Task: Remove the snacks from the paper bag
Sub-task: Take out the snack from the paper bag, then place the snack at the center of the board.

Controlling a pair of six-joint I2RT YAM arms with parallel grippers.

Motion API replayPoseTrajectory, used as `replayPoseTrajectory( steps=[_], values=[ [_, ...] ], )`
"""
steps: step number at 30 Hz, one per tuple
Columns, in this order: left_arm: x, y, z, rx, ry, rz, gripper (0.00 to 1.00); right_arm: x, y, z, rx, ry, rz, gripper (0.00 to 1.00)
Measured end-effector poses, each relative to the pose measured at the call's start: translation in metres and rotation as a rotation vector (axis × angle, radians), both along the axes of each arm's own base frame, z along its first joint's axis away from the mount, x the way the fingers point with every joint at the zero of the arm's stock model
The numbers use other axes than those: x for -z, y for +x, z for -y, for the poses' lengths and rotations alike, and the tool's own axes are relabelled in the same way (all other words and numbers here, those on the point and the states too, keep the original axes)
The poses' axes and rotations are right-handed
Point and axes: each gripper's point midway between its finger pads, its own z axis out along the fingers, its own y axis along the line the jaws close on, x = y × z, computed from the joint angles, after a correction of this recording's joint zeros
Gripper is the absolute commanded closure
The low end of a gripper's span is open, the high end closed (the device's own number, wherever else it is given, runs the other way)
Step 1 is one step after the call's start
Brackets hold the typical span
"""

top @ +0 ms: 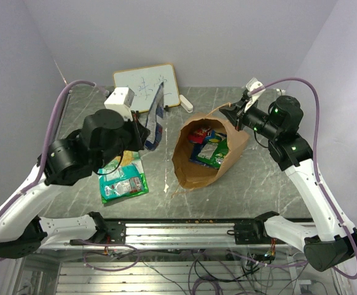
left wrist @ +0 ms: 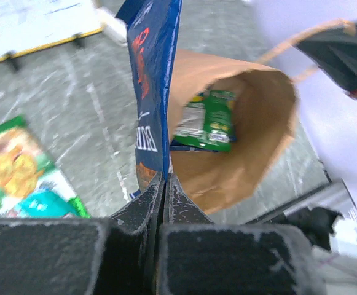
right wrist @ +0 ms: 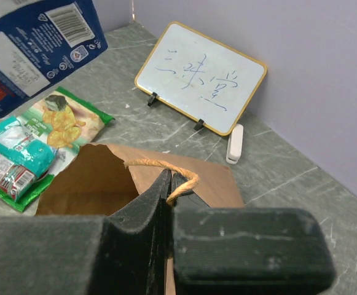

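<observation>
While left gripper (left wrist: 164,184) clamps blue packet (left wrist: 155,74) edge-on and right gripper (right wrist: 169,182) clamps paper bag (right wrist: 86,184) handle, either thin hold may slip.

The grey marbled table (top: 258,178) bears the brown paper bag (top: 190,175), resting below the fingers (right wrist: 141,209) of the right gripper (right wrist: 169,179). Green snack packets (top: 124,181) lie under the left gripper (left wrist: 164,181); beyond its fingers (left wrist: 138,212) are a whiteboard (top: 144,86) and a white eraser (top: 186,102).
</observation>
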Motion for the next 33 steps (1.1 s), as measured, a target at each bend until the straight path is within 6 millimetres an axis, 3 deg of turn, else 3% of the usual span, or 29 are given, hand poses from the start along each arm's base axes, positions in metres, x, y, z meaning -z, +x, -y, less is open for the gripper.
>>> replayPoseTrajectory(
  steps=[2,6,11,17,20,27,33],
  values=[
    [0.009,0.011,-0.009,-0.127,0.008,-0.056,0.93,0.0,0.0,0.0,0.0,0.0,0.0,1.0],
    [0.045,0.027,-0.033,-0.392,0.091,-0.192,0.93,0.003,0.0,0.0,0.0,-0.002,-0.005,1.0],
    [0.097,0.045,-0.079,-0.681,0.192,-0.336,0.93,0.006,0.0,0.0,-0.001,-0.009,-0.007,1.0],
    [0.136,0.056,-0.126,-0.956,0.204,-0.487,0.93,0.006,0.0,0.0,-0.001,-0.012,-0.006,1.0],
    [0.158,0.067,-0.134,-1.076,0.187,-0.577,0.93,0.006,0.0,0.0,-0.003,-0.012,-0.006,1.0],
    [0.202,0.088,-0.125,-1.267,0.102,-0.701,0.93,0.006,-0.001,-0.001,-0.013,-0.01,-0.006,1.0],
    [0.209,0.1,-0.14,-1.452,-0.057,-0.711,0.93,0.006,-0.002,-0.002,-0.016,-0.009,-0.006,1.0]
  ],
)
